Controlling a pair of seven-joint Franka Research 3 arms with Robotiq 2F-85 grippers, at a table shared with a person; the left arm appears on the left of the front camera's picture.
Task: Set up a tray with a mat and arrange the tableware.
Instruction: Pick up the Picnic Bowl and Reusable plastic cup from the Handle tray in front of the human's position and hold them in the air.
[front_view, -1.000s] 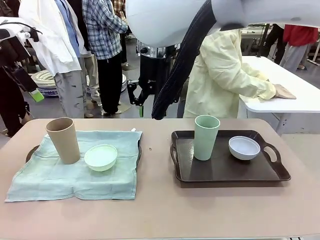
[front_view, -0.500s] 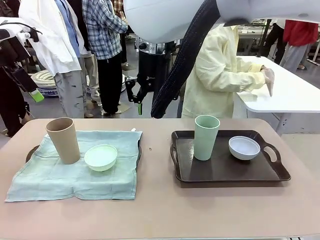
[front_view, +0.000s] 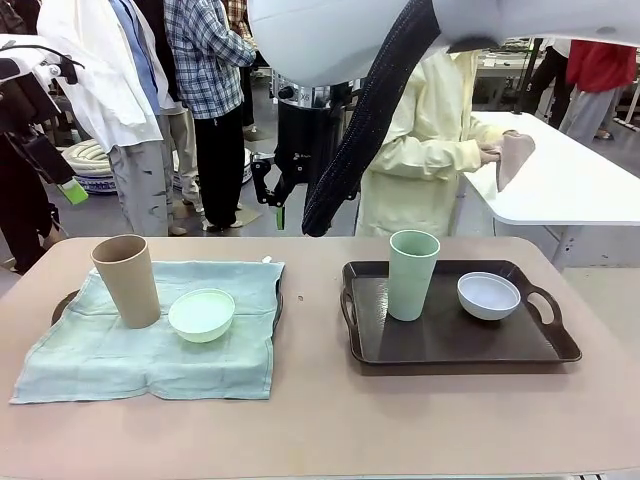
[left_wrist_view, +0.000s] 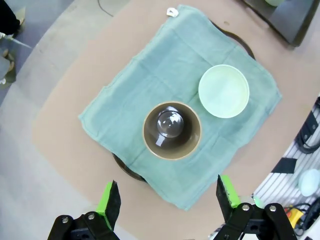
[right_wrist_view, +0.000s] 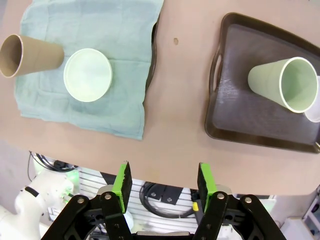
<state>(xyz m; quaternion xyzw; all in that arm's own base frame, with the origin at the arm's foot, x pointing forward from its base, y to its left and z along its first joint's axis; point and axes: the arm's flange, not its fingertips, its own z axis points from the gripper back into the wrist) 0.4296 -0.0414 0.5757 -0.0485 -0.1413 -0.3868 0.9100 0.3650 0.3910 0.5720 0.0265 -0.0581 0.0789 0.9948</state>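
Green-padded left gripper (left_wrist_view: 169, 200) spread wide, empty, I see it high above the mat (left_wrist_view: 130, 100) | right gripper (right_wrist_view: 164, 182) spread wide too, empty | on the mat: tan cup (left_wrist_view: 172, 130), mint bowl (left_wrist_view: 223, 91) | beside the mat, on the dark tray (right_wrist_view: 240, 120): mint cup (right_wrist_view: 280, 87), pale bowl (front_view: 488, 295)

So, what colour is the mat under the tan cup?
The mat is plain pale teal-green, seen best in the left wrist view.
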